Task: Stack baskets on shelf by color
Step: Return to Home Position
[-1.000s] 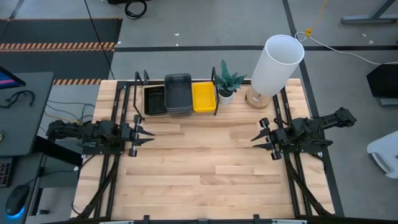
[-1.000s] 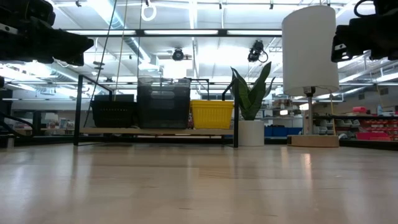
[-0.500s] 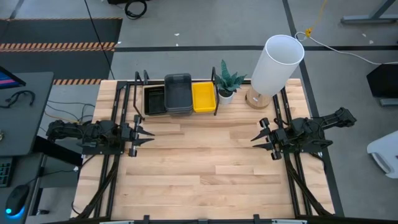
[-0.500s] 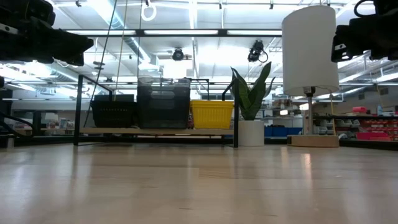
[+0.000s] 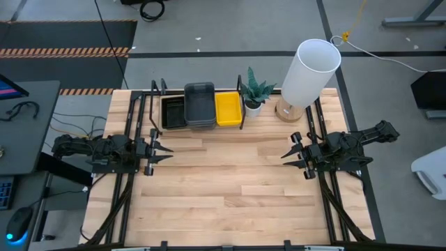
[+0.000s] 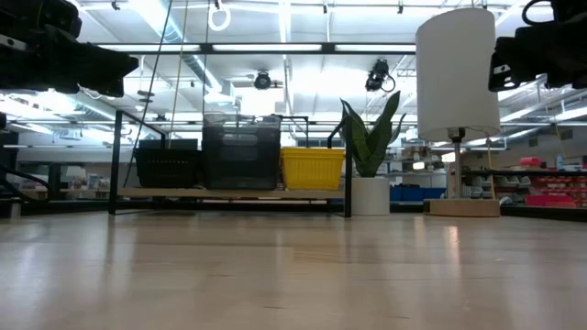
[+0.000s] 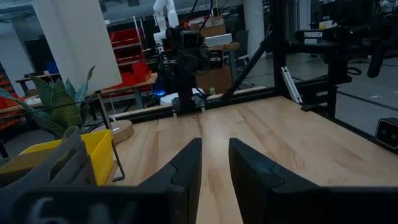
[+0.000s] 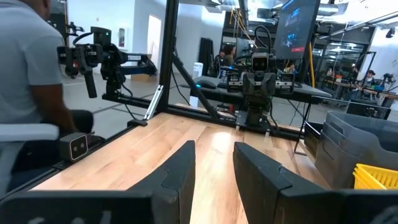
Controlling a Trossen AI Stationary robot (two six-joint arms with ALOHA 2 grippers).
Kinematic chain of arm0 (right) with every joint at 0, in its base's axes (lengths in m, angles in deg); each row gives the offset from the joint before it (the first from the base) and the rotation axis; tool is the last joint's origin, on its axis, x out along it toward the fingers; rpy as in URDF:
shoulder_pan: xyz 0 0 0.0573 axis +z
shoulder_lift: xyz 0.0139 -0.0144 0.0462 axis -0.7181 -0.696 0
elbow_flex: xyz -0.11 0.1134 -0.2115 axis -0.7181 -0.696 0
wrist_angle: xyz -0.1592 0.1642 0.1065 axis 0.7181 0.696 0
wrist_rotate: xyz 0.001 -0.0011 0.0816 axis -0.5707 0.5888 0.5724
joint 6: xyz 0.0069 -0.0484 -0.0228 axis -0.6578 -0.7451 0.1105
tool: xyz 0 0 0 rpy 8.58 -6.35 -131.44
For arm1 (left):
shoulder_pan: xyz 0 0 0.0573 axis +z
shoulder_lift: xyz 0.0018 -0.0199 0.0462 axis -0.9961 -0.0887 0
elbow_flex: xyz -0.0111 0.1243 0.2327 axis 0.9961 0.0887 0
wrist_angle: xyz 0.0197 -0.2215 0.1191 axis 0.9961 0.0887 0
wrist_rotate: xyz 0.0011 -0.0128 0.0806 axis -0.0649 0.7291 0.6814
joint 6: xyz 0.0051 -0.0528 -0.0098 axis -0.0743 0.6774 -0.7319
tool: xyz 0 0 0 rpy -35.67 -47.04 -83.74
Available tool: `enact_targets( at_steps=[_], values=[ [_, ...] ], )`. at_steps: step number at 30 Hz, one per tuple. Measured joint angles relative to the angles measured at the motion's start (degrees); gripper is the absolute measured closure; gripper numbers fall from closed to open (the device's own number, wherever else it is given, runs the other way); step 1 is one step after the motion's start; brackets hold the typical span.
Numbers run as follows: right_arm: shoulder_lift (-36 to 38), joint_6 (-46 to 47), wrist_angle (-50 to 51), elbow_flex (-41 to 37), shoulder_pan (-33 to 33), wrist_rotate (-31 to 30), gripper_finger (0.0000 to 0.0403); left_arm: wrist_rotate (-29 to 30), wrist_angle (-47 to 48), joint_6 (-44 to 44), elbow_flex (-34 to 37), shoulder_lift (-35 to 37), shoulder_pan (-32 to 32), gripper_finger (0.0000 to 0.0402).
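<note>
The shelf (image 5: pixel 202 128) stands at the table's far edge; its wooden board (image 6: pixel 229 193) bears three groups of baskets side by side: a black basket (image 5: pixel 173 112) on the left, a taller dark grey stack (image 5: pixel 200 105) in the middle, a yellow basket (image 5: pixel 228 109) on the right. They also show in the low view: black (image 6: pixel 168 165), grey (image 6: pixel 241 151), yellow (image 6: pixel 313 168). My left gripper (image 5: pixel 167 149) is open and empty at the table's left side. My right gripper (image 5: pixel 287 155) is open and empty at the right side. Both are well short of the shelf.
A white plant pot with a green plant (image 5: pixel 254 94) stands right of the shelf. A lamp with a tall white shade (image 5: pixel 309 71) stands at the far right on a round wooden base. A person (image 8: pixel 28 74) sits beyond the table's near side. Bare tabletop (image 5: pixel 230 188) lies between the arms.
</note>
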Motion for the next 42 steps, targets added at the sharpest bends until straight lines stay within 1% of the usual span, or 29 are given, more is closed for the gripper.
enact_targets(
  at_steps=[8, 18, 25, 35, 42],
  values=[
    [0.0, 0.0, 0.0, 0.0, 0.0, 0.0, 0.0288, 0.0, 0.0, 0.0, 0.0, 0.0, 0.0, 0.0321],
    [0.0, 0.0, 0.0, 0.0, 0.0, 0.0, 0.0288, 0.0, 0.0, 0.0, 0.0, 0.0, 0.0, 0.0313],
    [0.0, 0.0, 0.0, 0.0, 0.0, 0.0, 0.0288, 0.0, 0.0, 0.0, 0.0, 0.0, 0.0, 0.0321],
    [0.0, 0.0, 0.0, 0.0, 0.0, 0.0, 0.0288, 0.0, 0.0, 0.0, 0.0, 0.0, 0.0, 0.0312],
    [0.0, 0.0, 0.0, 0.0, 0.0, 0.0, 0.0288, 0.0, 0.0, 0.0, 0.0, 0.0, 0.0, 0.0321]
  ],
)
